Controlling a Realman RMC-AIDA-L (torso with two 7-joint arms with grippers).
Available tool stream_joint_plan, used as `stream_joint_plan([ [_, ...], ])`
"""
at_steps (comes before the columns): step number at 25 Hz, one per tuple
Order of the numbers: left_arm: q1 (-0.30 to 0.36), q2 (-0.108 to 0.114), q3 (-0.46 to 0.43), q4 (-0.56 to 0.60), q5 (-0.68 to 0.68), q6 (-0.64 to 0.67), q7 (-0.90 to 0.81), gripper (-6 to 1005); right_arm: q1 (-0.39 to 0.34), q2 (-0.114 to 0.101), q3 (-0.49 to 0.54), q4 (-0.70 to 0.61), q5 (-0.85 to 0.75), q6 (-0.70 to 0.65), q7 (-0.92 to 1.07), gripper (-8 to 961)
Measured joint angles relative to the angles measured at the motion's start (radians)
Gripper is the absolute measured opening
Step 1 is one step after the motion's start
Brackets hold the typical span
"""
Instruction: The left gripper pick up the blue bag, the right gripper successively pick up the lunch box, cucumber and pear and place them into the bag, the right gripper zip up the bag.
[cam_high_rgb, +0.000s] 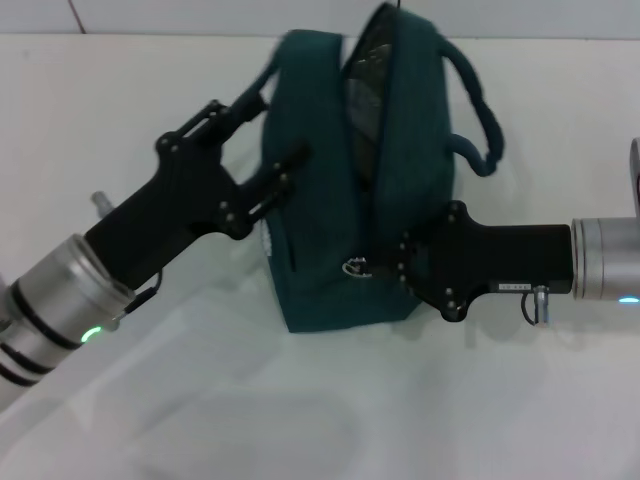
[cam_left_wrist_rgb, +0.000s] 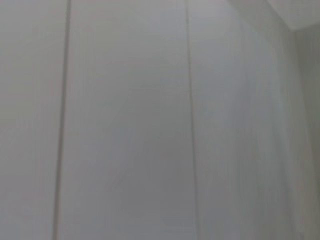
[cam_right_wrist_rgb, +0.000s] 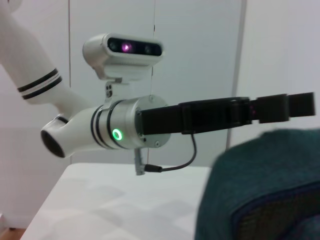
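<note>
The blue bag stands upright in the middle of the head view, its zipper gaping at the top over dark mesh lining. My left gripper reaches in from the left, and its open fingers are beside the bag's left handle and side. From the right, my right gripper meets the near end of the zipper, shut at the silver ring pull. The right wrist view shows the bag's teal fabric with the left gripper's fingers above it. Lunch box, cucumber and pear are out of view.
The white table spreads around and in front of the bag. The bag's right handle loops out above my right forearm. The left wrist view shows only white wall panels. The left arm's wrist camera shows on top of the arm.
</note>
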Motion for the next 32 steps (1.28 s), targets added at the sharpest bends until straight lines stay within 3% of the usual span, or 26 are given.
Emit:
stream_joint_plan([
  [16, 0.161, 0.002, 0.011, -0.011, -0.050, 0.030, 0.001, 884, -0.003, 0.000, -0.001, 0.004, 0.130, -0.031, -0.152, 12],
  [22, 0.180, 0.002, 0.077, -0.037, -0.029, -0.008, 0.006, 883, -0.021, 0.000, -0.001, -0.009, 0.174, -0.038, -0.199, 11],
  [32, 0.118, -0.006, 0.183, -0.040, -0.026, -0.094, -0.004, 882, -0.021, 0.000, -0.019, -0.006, 0.212, -0.053, -0.213, 10],
])
